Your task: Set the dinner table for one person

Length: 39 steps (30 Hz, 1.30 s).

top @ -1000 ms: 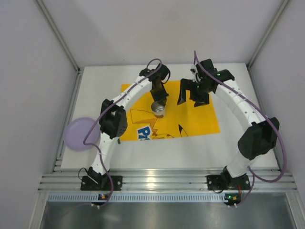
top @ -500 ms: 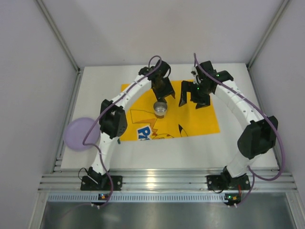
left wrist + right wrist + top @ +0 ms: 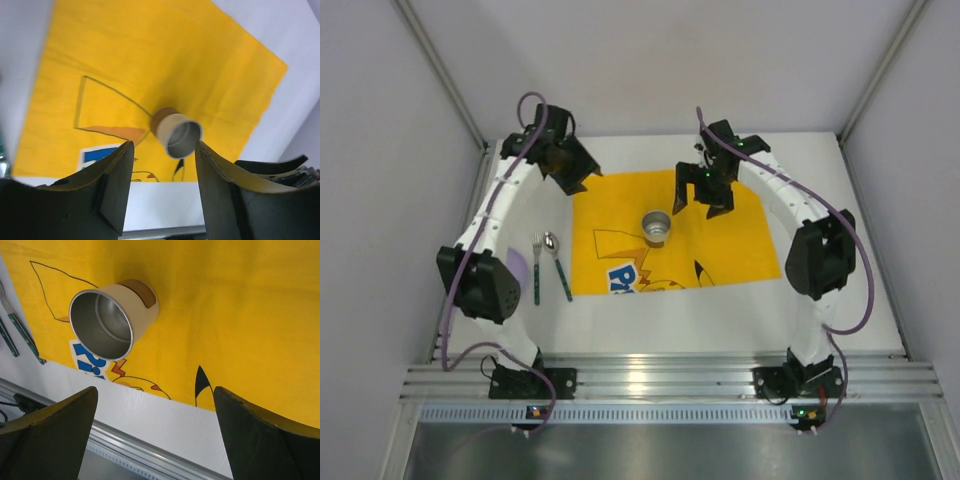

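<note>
Two arms up, both sets of jaws empty. Left gripper hovers over the far-left part of the white dinner table, jaws partly apart with nothing between them. Right gripper hangs above the yellow mat, jaws spread wide, just to the right of the metal cup. Cup stands upright on the mat. Fork and spoon lie side by side on bare tabletop just left of the mat. Arm bases sit at the table's near edge.
</note>
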Tool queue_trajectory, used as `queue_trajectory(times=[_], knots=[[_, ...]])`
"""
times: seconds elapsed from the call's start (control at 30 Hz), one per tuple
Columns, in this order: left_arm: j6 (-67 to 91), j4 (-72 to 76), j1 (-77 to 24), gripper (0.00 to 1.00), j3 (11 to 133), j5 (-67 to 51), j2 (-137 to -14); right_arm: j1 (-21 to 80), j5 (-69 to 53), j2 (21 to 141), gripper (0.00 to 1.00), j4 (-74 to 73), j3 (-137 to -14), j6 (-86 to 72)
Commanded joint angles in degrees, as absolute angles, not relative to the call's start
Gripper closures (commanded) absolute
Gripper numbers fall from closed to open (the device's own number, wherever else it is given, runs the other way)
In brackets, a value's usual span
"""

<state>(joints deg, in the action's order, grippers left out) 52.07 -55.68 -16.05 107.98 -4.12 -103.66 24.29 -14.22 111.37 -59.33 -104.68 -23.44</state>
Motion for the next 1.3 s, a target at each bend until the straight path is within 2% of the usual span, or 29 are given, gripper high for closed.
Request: queue_trajectory(times=[0.0,0.07,0.27,0.37,0.4,0.57,0.6,0.67,0.7,0.73,0.83,1.0,1.27], knots=[[47.9,-57.0,-11.3,0.43,97.4,-0.5,-95.4,26.7,-13.0,115.6,0.00,-59.0,-110.3,-25.1],[47.0,-57.0,-9.8,0.43,90.7,2.8,-90.6,27.9,-11.4,119.1,0.00,-60.4,-113.5,-25.2],[46.2,-55.6,-4.8,0.44,78.2,1.8,-82.5,30.5,-3.9,125.9,0.03,-62.6,-119.4,-24.2],[45.5,-56.4,-3.3,0.44,75.9,1.7,-80.4,30.8,-1.8,128.2,0.14,-62.3,-119.6,-24.4],[45.4,-56.6,-2.7,0.44,75.6,1.8,-79.7,30.9,-1.1,128.7,0.25,-62.1,-119.6,-24.3],[44.7,-57.3,-0.9,0.44,73.8,2.5,-77.8,31.9,1.1,130.8,0.55,-61.5,-121.7,-23.0],[44.6,-57.5,-0.4,0.44,73.6,2.8,-77.6,31.9,1.1,130.9,0.67,-61.5,-122.6,-22.9],[44.5,-57.7,-0.4,0.44,72.9,3.5,-77.4,31.9,0.9,130.9,0.82,-61.8,-123.7,-22.7],[44.3,-58.4,1.2,0.44,72.8,4.0,-77.5,31.8,0.8,130.5,0.96,-62.0,-124.2,-22.6],[44.0,-58.8,1.5,0.44,72.8,4.7,-77.6,31.7,0.7,130.1,1.00,-62.2,-125.1,-22.5],[43.4,-59.3,2.2,0.45,73.0,5.4,-77.9,30.3,0.4,127.1,1.00,-63.1,-126.3,-22.4],[42.3,-59.4,2.8,0.45,73.8,6.3,-78.4,22.3,2.9,122.5,1.00,-65.2,-127.6,-21.5],[41.0,-58.9,2.7,0.45,73.6,4.7,-79.5,7.7,6.8,128.7,1.00,-67.1,-135.0,-21.9]])
